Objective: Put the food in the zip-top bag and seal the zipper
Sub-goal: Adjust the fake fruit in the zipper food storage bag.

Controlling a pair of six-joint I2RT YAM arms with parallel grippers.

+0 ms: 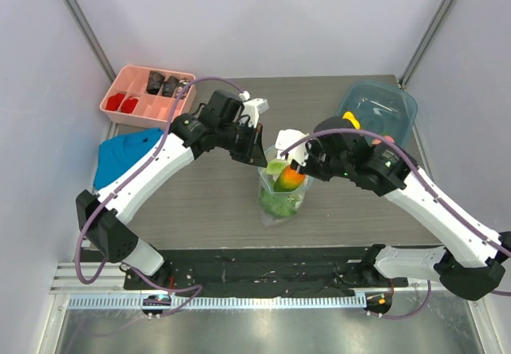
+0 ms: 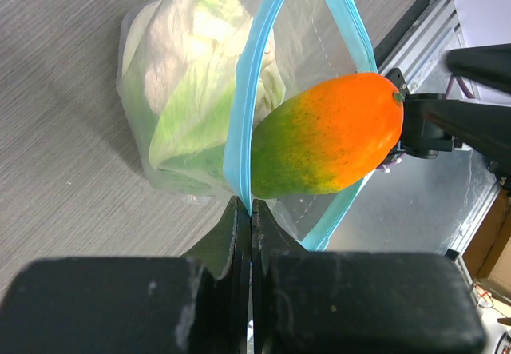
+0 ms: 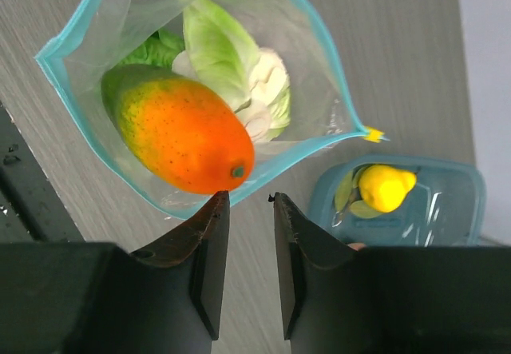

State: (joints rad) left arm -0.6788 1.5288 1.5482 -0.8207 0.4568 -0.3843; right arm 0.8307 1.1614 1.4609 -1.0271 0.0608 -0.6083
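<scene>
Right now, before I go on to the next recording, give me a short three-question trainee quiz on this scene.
1. True or false: the cabbage lies outside the zip-top bag.
2. The left gripper is shut on: A) the cabbage B) the light-blue zipper C) the mango
3. Is the mango fully inside the bag?
Key: 1 false, the cabbage is inside; 2 B; 3 no, its orange end sticks out past the zipper.

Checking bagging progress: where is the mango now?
In the right wrist view, the mango sits in the open mouth of the zip-top bag, beside the cabbage, just off the right gripper.
</scene>
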